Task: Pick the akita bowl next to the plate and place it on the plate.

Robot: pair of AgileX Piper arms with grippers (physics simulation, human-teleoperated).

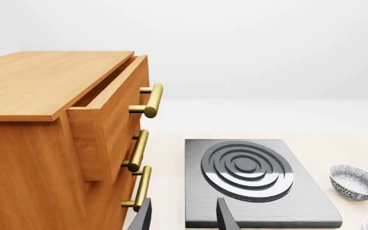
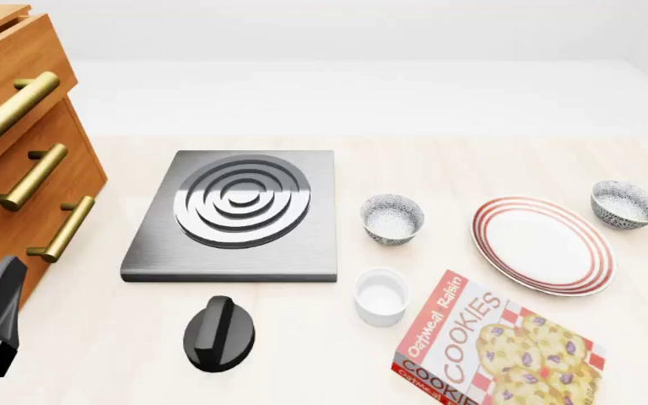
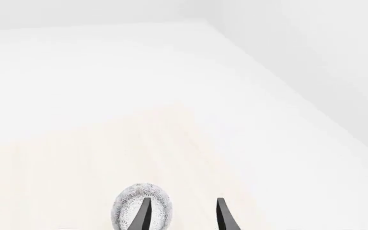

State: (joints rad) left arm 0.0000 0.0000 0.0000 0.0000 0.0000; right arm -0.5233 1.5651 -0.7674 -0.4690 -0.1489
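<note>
The plate [image 2: 542,245], white with red rings, lies at the table's right. One akita bowl [image 2: 624,203] stands just off the plate's far right rim; it also shows in the right wrist view as the akita bowl [image 3: 142,206], partly behind one finger. A second, alike bowl [image 2: 393,218] stands between the plate and the stove, apart from both. My right gripper [image 3: 184,218] is open and empty, short of the right-hand bowl; only a sliver of it shows at the front view's right edge. My left gripper [image 1: 184,218] is open and empty, low at the front left.
A black stove plate [image 2: 237,215] lies mid-table with a black knob [image 2: 218,334] in front of it. The wooden drawer cabinet [image 2: 20,160] stands at the left, top drawer ajar. A white ramekin [image 2: 381,295] and a cookie box [image 2: 493,350] lie near the front.
</note>
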